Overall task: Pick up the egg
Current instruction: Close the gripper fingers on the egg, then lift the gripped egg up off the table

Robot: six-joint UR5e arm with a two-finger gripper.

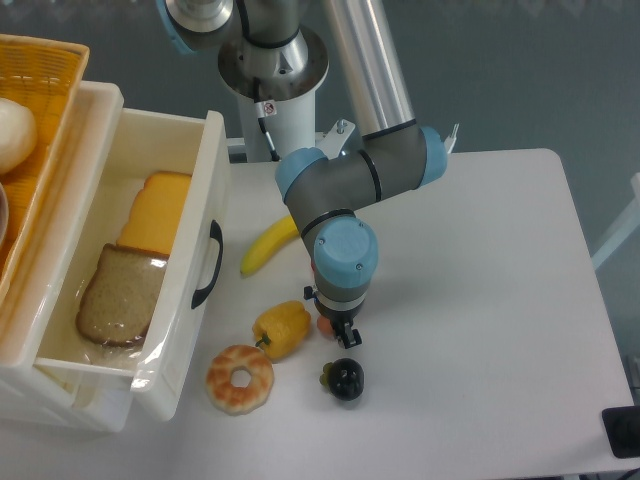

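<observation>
The egg is a small pinkish-tan oval on the white table, just right of the yellow pepper. Only its left edge shows, because my gripper stands straight down over it. One dark finger presses in on the egg's lower right side. The other finger shows partly at the blue wrist's left edge. The gripper is shut on the egg, which still rests at table level.
A dark round fruit lies just below the gripper, and a glazed doughnut sits to the lower left. A banana lies behind the arm. The open white drawer holds bread and cheese. An orange basket is at far left.
</observation>
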